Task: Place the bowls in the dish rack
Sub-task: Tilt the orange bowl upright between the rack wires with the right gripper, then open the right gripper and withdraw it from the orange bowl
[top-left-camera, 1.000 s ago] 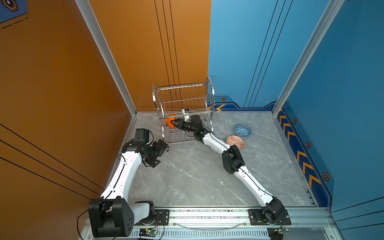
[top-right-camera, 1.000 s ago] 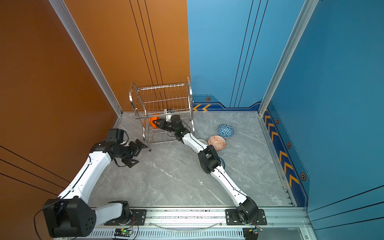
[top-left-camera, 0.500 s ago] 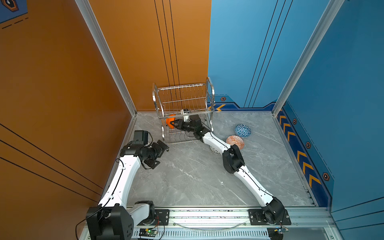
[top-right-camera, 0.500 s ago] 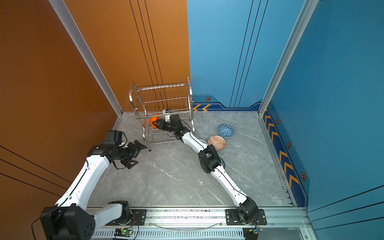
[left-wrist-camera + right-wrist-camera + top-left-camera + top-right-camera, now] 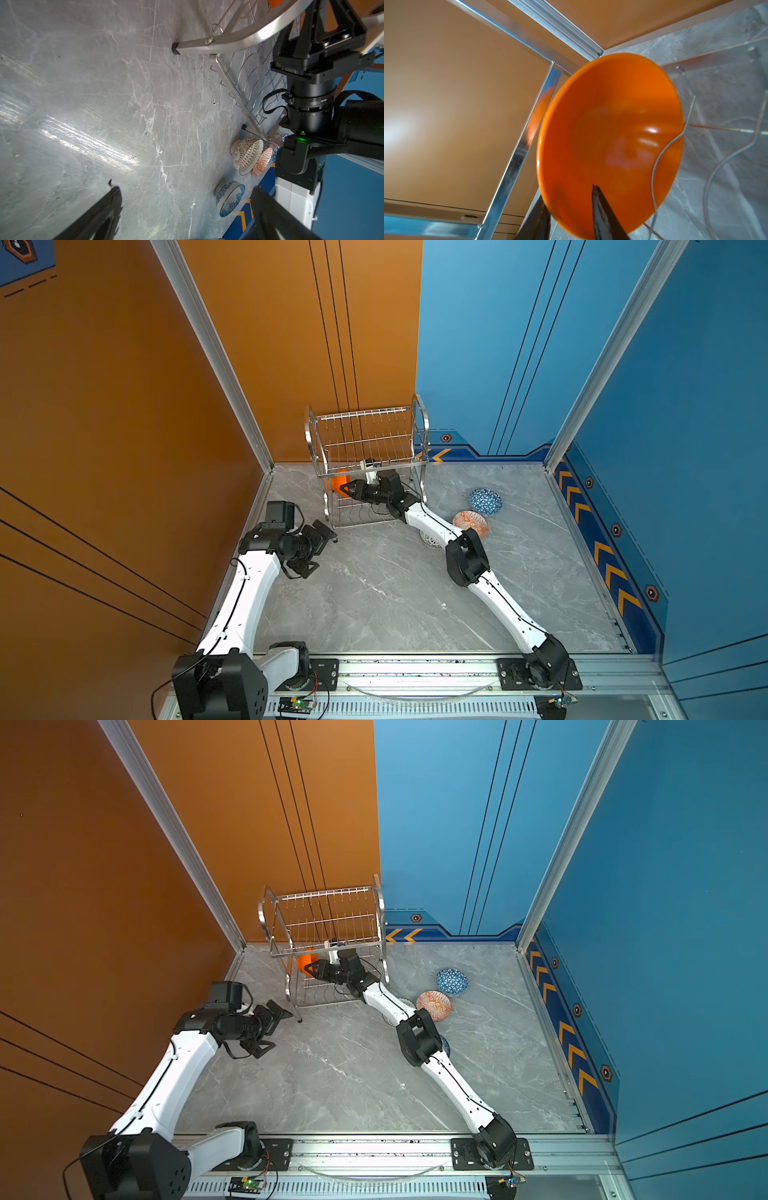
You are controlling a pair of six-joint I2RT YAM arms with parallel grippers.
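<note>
**Placing the first bowl.** The orange bowl [image 5: 608, 135] stands on edge on the lower shelf of the dish rack [image 5: 365, 439], at the rack's left end in both top views. Its rim sits between two wavy wires [image 5: 660, 158], which appear to be what keeps it upright. The right claw [image 5: 569, 197] reaches into the rack from the front. One finger is inside the bowl and one is outside its wall, so the rim lies between them. The jaws stand partly apart; whether they press on the wall or merely flank it cannot be told.

The left claw [image 5: 318, 545] hangs low beside the rack's front left leg [image 5: 176, 48], spread wide and holding nothing, probably to keep the rack's opening free.

Four bowls lie on the table [image 5: 374, 593] to the right of the rack, not yet loaded:
- the blue triangle bowl [image 5: 485, 501]
- the orange-white bowl [image 5: 470, 523]
- the white lattice bowl [image 5: 247, 155]
- the blue floral bowl [image 5: 229, 198]
</note>
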